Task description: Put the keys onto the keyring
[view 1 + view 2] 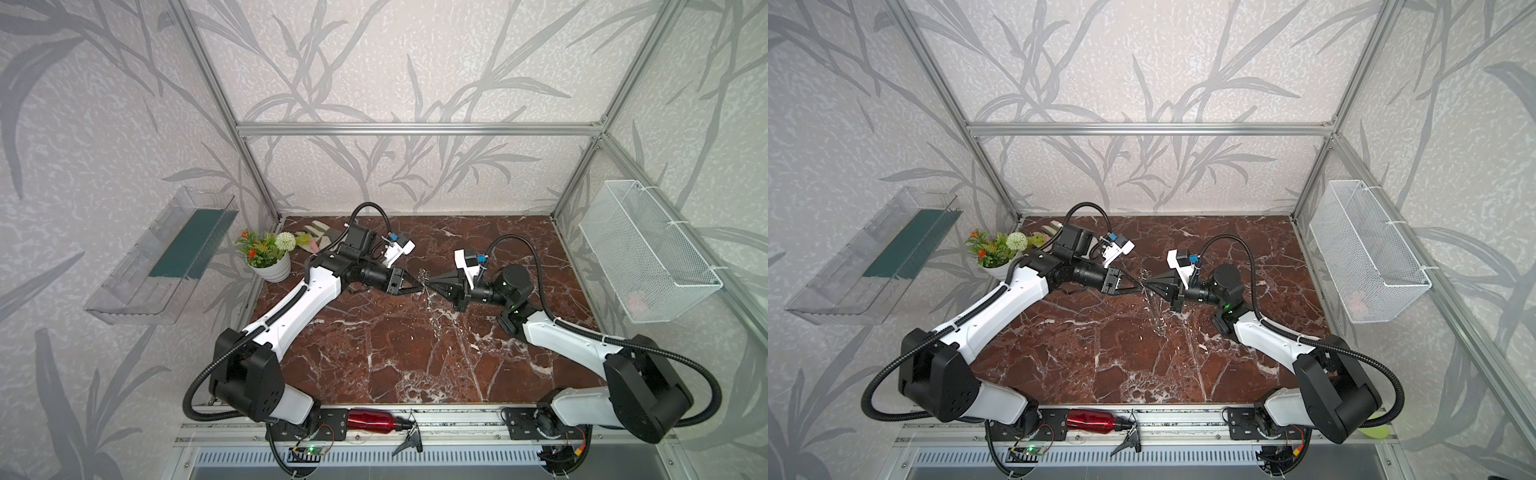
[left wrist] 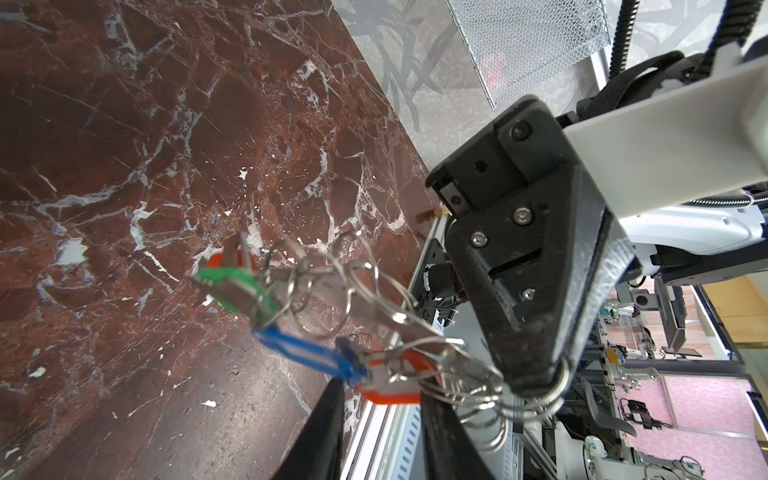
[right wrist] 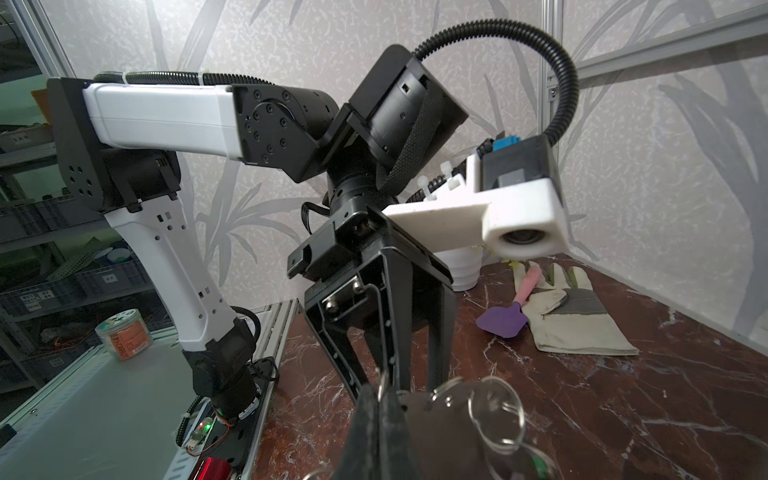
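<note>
The left arm [image 1: 291,307] rises from the near left corner of the table [image 1: 374,357] and stretches almost level toward the middle, with its wrist pointing to the right. The right arm [image 1: 561,336] comes from the near right corner, folds at the elbow and turns its wrist to the left. The two ends meet tip to tip above the middle of the table, somewhat nearer the far edge. The right fingers [image 2: 519,332] are pressed together on a split ring at the rim of the keyring [image 2: 365,309], which hangs in the air between the arms. The left fingers [image 2: 326,432] stand apart, one on each side of the red-orange tag [image 2: 395,386]; whether they touch it cannot be told. The keys [image 2: 232,286] dangle in a bunch among the rings, the green tag [image 2: 245,276] farthest from the right fingers and the blue tag [image 2: 303,349] just beside the red-orange one.
</note>
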You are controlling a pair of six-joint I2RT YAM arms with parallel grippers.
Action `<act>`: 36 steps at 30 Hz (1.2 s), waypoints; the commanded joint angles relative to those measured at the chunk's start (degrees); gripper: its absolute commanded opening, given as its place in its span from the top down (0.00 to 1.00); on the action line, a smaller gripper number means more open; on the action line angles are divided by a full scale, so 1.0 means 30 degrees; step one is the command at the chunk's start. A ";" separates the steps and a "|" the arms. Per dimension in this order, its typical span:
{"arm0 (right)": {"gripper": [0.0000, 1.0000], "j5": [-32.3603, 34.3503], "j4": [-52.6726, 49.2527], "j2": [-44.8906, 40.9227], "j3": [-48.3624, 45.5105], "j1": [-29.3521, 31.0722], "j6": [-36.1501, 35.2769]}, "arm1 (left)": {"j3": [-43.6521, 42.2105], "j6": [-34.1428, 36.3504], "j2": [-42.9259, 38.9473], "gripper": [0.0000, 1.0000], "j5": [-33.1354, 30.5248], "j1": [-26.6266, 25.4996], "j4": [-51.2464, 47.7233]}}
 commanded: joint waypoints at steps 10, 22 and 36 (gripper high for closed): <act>1.00 -0.0754 0.2194 -0.0059 0.0411 0.0252 0.0318 | -0.4316 0.2277 -0.6892 0.57 -0.3797 0.1969 0.2887; 1.00 -0.1072 0.2970 0.0419 0.0508 0.0262 0.1051 | -0.8878 0.4232 -0.9142 0.35 -0.1577 -0.1403 1.4211; 1.00 -0.1134 0.2913 0.0390 0.0556 0.0223 0.1097 | -0.8096 0.3040 -0.6933 0.62 -0.1241 -0.1734 1.5922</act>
